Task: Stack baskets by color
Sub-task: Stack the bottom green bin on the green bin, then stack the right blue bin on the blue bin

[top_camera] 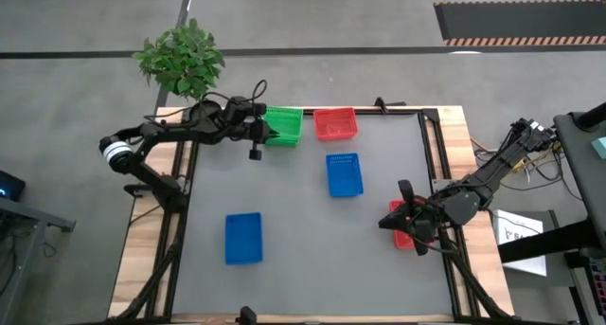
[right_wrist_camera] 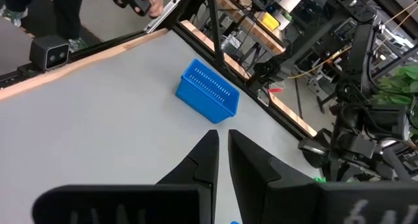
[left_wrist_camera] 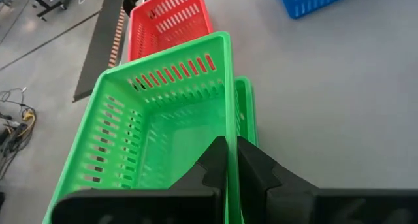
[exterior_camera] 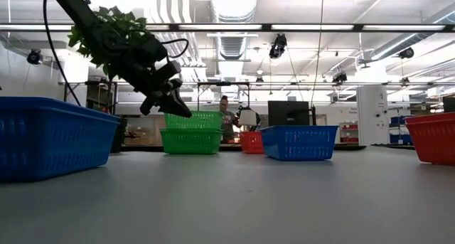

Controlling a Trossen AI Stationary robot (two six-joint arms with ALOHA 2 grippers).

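Two green baskets are at the table's far edge. The upper one (exterior_camera: 193,119) sits partly inside the lower one (exterior_camera: 190,141), whose rim (left_wrist_camera: 245,113) shows beside it. My left gripper (top_camera: 261,128) is shut on the upper one. A red basket (top_camera: 335,123) rests just right of them. One blue basket (top_camera: 345,173) stands mid-table and another (top_camera: 243,238) lies near left. My right gripper (right_wrist_camera: 222,136) hovers at the right edge, shut with nothing between its fingers, above another red basket (top_camera: 405,238). My left gripper pinches the rim of one side wall (left_wrist_camera: 228,129) of the upper green basket, one finger inside the basket and one outside. The fingers come slanting down from the table's left and lie along the wall. The basket sits about level, partly nested in the lower green one.
A potted plant (top_camera: 180,60) stands off the table's far left corner. Dark frame rails (top_camera: 431,145) run along the table's sides. Open grey tabletop lies between the baskets. A person (exterior_camera: 226,112) is in the room beyond.
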